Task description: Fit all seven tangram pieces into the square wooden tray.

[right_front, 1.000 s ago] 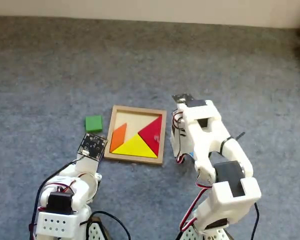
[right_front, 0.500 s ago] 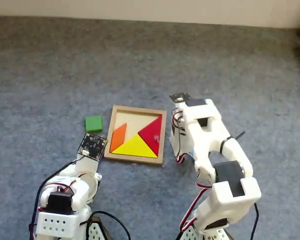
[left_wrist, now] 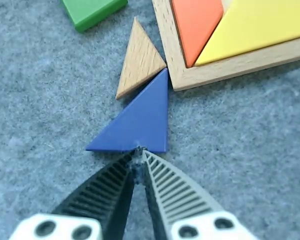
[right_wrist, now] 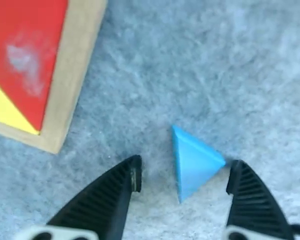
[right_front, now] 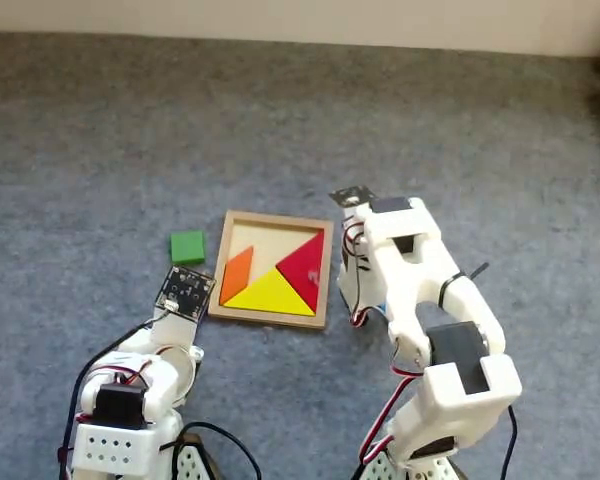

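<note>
The square wooden tray (right_front: 272, 316) holds an orange piece (right_front: 237, 272), a yellow triangle (right_front: 268, 294) and a red triangle (right_front: 304, 264). A green square (right_front: 187, 246) lies on the carpet to its left. My left gripper (left_wrist: 138, 153) is shut, its tips touching the edge of a dark blue triangle (left_wrist: 138, 122). A plain wooden triangle (left_wrist: 139, 59) lies just beyond that, against the tray corner (left_wrist: 188, 78). My right gripper (right_wrist: 185, 176) is open, down at the carpet, with a light blue triangle (right_wrist: 194, 163) between its fingers, just right of the tray (right_wrist: 76, 75).
Grey carpet covers the floor. The right arm (right_front: 412, 262) stands over the ground right of the tray and the left arm (right_front: 140, 385) sits at the near left. Open carpet stretches behind the tray to the far wall.
The right arm's wrist has turned slightly to the left over the last second. The left arm and the pieces have not moved.
</note>
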Available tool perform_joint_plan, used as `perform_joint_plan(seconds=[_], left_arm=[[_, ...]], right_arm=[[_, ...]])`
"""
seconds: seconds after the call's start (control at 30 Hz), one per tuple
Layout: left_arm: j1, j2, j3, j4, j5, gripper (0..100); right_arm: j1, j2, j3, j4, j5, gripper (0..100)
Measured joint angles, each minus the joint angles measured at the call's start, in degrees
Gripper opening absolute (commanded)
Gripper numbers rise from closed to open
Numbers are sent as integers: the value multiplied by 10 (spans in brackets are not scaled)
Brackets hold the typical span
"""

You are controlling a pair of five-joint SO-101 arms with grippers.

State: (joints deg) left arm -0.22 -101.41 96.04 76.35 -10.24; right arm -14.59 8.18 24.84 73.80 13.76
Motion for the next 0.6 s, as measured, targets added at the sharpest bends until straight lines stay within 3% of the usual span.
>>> perform_joint_plan(seconds=[0.23, 0.6], left_arm=[[0, 0, 0, 0, 0, 7], [0, 0, 0, 0, 0, 7]], right_arm=[[-2, 0, 0, 0, 3, 159], [-2, 0, -1, 23, 3, 98]])
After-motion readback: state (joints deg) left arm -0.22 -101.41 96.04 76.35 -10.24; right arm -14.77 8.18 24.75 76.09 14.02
